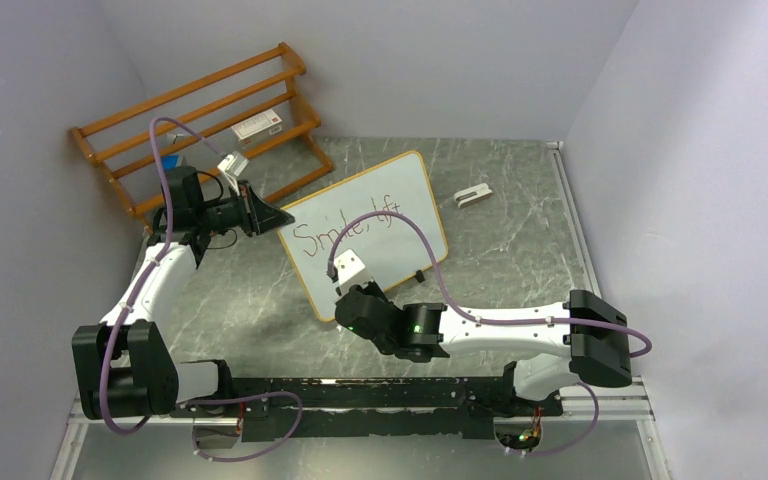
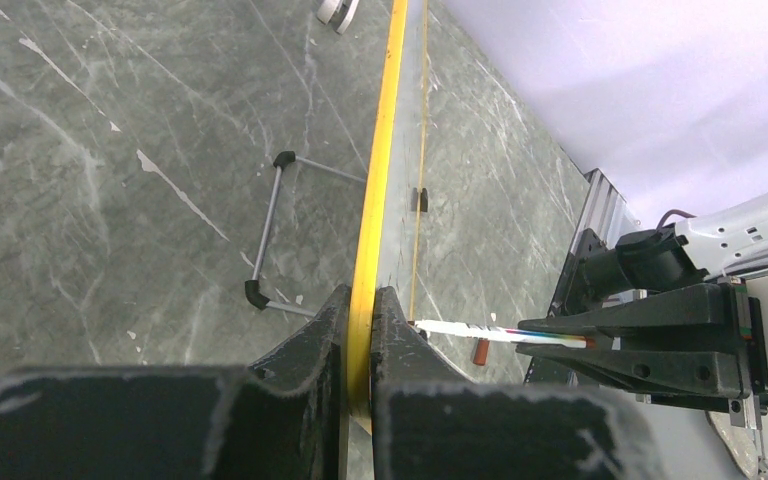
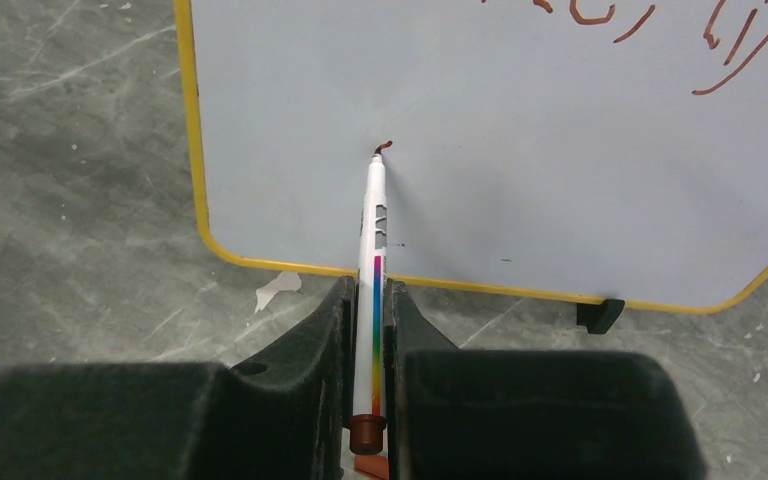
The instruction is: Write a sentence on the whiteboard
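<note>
Jaws of our right gripper (image 3: 365, 300) pinch a slim white rainbow-striped marker (image 3: 374, 235), its tip touching the white, yellow-framed rectangular whiteboard (image 3: 520, 130) near a lower corner, under the thin dark sentence (image 1: 332, 237). Our left gripper (image 2: 362, 305) clamps the board's side edge, likely steadying it against pen pressure. It stands mid-table on the grey marbled table (image 1: 520, 250), between lilac walls (image 1: 410, 60).

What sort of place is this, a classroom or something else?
Probably a small robot test booth: plain walls close in a stone-look table, two robot arms are bolted at its near edge, and the right hand holds a marker against a whiteboard.
</note>
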Tool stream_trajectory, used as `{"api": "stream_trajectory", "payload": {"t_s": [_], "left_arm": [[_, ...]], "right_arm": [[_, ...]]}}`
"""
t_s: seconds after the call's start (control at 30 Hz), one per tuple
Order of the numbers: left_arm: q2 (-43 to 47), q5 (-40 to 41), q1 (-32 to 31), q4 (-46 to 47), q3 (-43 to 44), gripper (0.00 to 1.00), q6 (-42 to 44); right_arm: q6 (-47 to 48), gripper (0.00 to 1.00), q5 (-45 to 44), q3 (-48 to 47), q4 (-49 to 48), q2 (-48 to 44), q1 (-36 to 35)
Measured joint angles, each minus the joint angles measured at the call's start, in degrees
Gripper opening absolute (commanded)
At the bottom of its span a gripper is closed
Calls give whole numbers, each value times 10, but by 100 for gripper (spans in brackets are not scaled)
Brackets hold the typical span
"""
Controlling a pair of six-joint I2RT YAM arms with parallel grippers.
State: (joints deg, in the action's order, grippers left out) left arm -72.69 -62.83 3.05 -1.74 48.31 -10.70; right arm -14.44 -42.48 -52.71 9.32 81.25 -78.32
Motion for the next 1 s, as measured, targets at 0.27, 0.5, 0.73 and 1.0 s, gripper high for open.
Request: {"api": "stream_trajectory", "payload": {"t_s": [0.27,0.5,0.73,1.0], "left_arm": [[0,0,0,-1,0,5,0],[0,0,0,-1,0,5,0],[0,0,0,-1,0,5,0],[0,0,0,-1,0,5,0]], "right_arm": [[-7,0,10,0,15,0,0],[-12,0,10,0,29,0,0],[-16,0,-5,0,43,0,0],[-16,0,-22,0,41,-2,2]]}}
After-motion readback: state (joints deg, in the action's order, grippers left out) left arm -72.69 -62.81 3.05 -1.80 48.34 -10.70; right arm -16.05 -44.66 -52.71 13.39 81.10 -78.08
